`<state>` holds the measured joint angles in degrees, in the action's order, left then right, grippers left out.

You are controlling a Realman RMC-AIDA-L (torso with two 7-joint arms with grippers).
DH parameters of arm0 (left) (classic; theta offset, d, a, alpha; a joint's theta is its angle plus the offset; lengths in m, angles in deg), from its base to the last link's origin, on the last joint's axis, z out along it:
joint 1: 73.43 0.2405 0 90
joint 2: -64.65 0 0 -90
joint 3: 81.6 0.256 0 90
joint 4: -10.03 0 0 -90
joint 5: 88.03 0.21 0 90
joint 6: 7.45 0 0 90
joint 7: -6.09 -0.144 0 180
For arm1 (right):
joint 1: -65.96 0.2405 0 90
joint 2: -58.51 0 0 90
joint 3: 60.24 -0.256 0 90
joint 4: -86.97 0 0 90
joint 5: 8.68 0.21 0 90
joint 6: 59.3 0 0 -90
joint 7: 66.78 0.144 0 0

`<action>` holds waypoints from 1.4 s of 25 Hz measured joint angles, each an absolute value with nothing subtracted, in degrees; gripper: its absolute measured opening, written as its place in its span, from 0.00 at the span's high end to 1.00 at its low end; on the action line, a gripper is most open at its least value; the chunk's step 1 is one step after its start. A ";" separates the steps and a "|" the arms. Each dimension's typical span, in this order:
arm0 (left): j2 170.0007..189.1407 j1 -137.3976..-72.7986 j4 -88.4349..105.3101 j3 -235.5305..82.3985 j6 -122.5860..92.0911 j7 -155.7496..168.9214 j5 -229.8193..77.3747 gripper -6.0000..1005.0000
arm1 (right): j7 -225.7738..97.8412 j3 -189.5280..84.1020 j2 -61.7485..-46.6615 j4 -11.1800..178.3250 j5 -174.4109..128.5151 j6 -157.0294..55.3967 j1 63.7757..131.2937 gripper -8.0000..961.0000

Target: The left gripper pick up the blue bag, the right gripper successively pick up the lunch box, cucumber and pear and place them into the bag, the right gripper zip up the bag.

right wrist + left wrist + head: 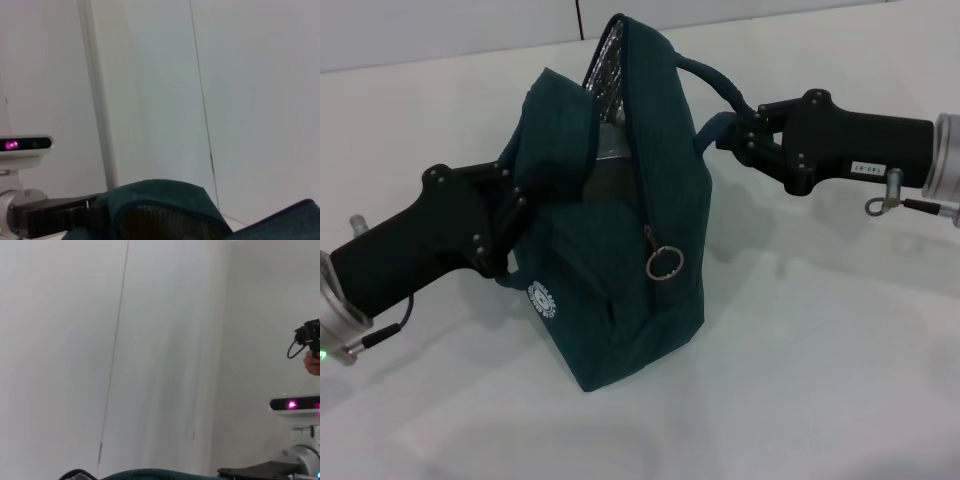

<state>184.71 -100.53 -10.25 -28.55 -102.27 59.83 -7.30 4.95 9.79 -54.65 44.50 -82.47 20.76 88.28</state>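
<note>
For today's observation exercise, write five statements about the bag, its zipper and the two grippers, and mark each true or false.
1. The blue bag stands on the white table. True.
2. The zipper is closed right to the top. False: the top gapes, showing silver lining.
3. A metal ring pull hangs on the bag's front. True.
4. The right gripper is at a handle. True.
5. The left gripper is away from the bag. False: it is against the bag's side.

Head cam looks down; wrist cams face walls.
</note>
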 joint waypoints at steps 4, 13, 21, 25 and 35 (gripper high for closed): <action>184.71 -100.04 -9.35 -28.61 -101.52 55.88 -8.11 0.95 | 4.93 9.76 -54.89 43.35 -82.56 20.27 87.22 0.91; 184.76 -100.29 -6.15 -28.56 -99.11 50.14 -8.89 0.95 | 4.66 8.00 -55.49 42.59 -82.16 22.27 85.19 0.89; 184.77 -99.91 -6.10 -28.71 -99.15 49.41 -9.52 0.95 | 3.87 3.60 -55.63 41.24 -82.57 30.14 83.41 0.66; 184.72 -99.89 -6.07 -28.73 -99.19 49.39 -9.54 0.95 | 3.64 2.99 -53.84 37.03 -86.01 32.65 81.18 0.57; 184.74 -99.81 -6.02 -28.48 -99.48 49.35 -9.56 0.95 | 2.88 -2.89 -55.31 34.46 -93.05 33.03 79.54 0.57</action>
